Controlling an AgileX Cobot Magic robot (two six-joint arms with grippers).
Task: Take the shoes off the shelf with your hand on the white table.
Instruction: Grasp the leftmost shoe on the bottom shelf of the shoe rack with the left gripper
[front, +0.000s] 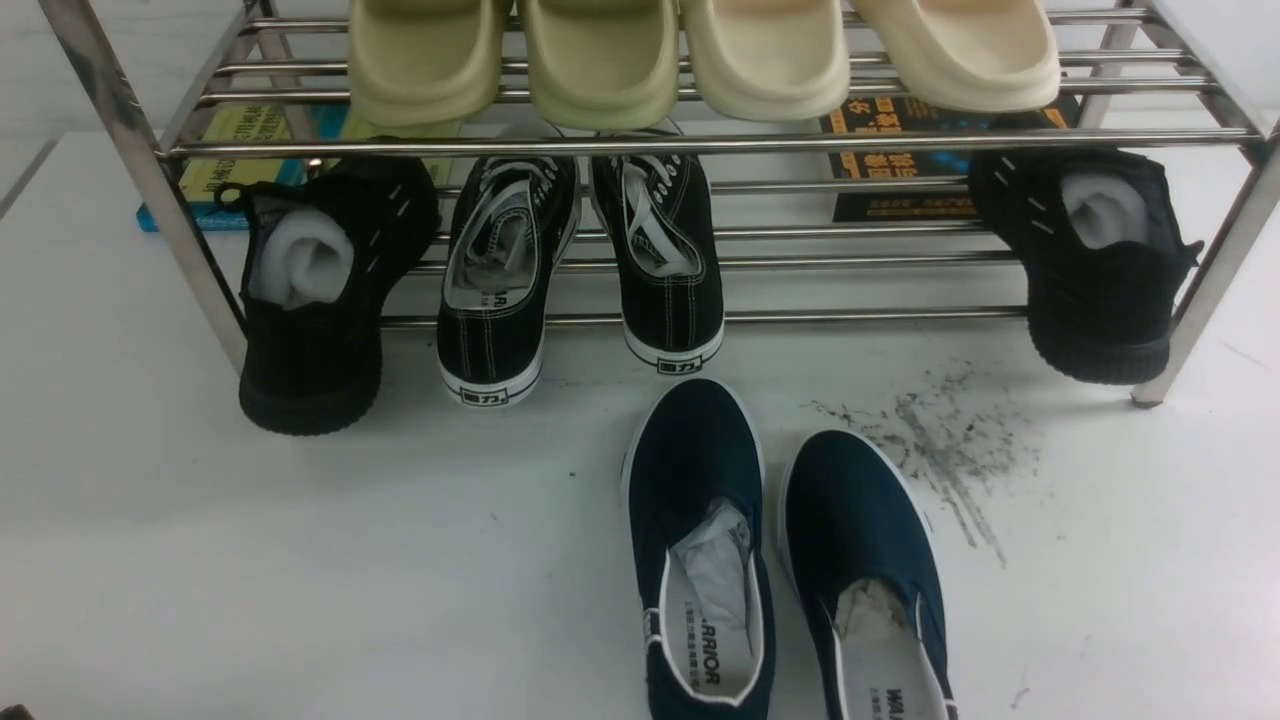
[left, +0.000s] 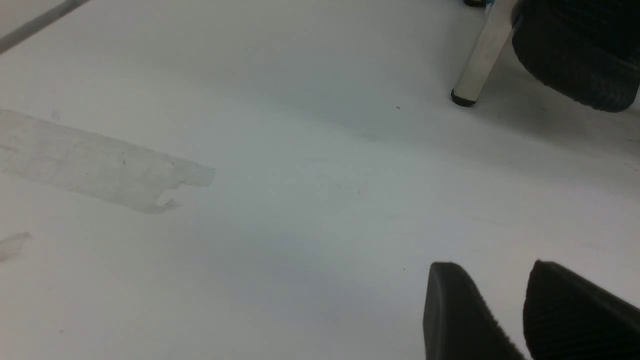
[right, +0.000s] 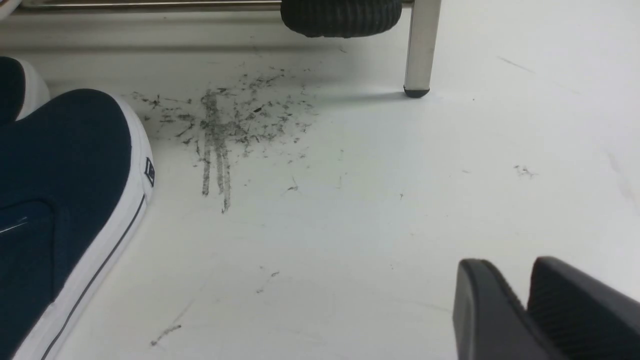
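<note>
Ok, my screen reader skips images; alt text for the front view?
Black lace-up sneakers sit heels-out low on a steel shelf between two black knit shoes, cream slides above. Navy slip-ons lie on the white table in front.

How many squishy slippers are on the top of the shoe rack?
4, all in a row on the top tier of the shelf: from the left, one greenish slipper, another, one cream slipper, another. None looks hidden.

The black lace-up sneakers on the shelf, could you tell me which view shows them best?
The front view: both sneakers sit on the shelf's lower tier, laces visible. Neither wrist view shows them, only table, a shelf leg and another shoe's sole.
</note>
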